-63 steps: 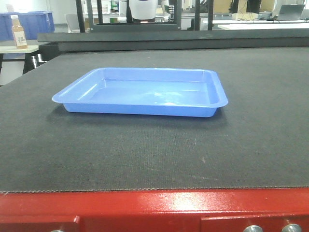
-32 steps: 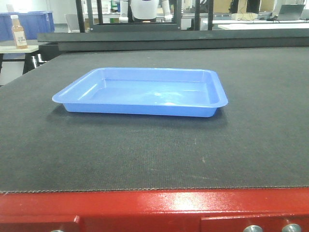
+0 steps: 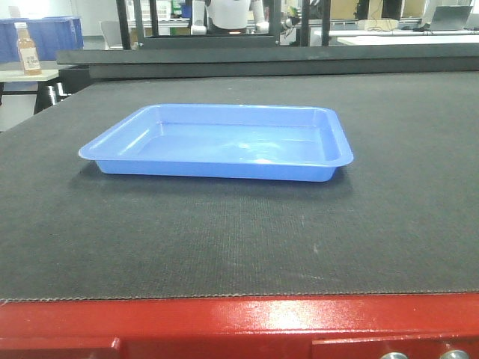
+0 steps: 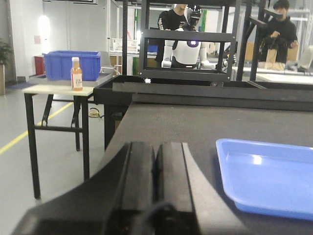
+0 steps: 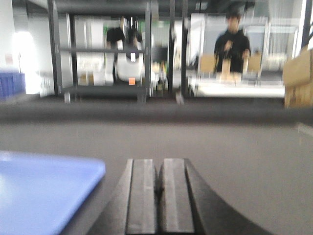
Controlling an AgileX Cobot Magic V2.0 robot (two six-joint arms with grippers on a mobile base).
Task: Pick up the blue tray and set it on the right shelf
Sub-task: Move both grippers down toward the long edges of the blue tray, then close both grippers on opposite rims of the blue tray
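The blue tray [image 3: 217, 142] lies flat and empty on the dark mat of the red-framed table [image 3: 239, 321]. In the left wrist view the tray [image 4: 266, 178] is to the right of my left gripper [image 4: 155, 147], which is shut and empty, apart from the tray. In the right wrist view the tray [image 5: 39, 196] is to the left of my right gripper [image 5: 159, 164], which is shut and empty, apart from the tray. Neither gripper shows in the front view. The right shelf is out of view.
A side table [image 4: 58, 90] at the left holds an orange bottle, with a dark-blue bin [image 4: 71, 63] behind it. A black frame [image 4: 186, 54], a white robot [image 4: 188, 51] and people stand beyond the table's far edge.
The tray has stayed in place. The front view has shifted slightly; the white robot in the background has moved a little.
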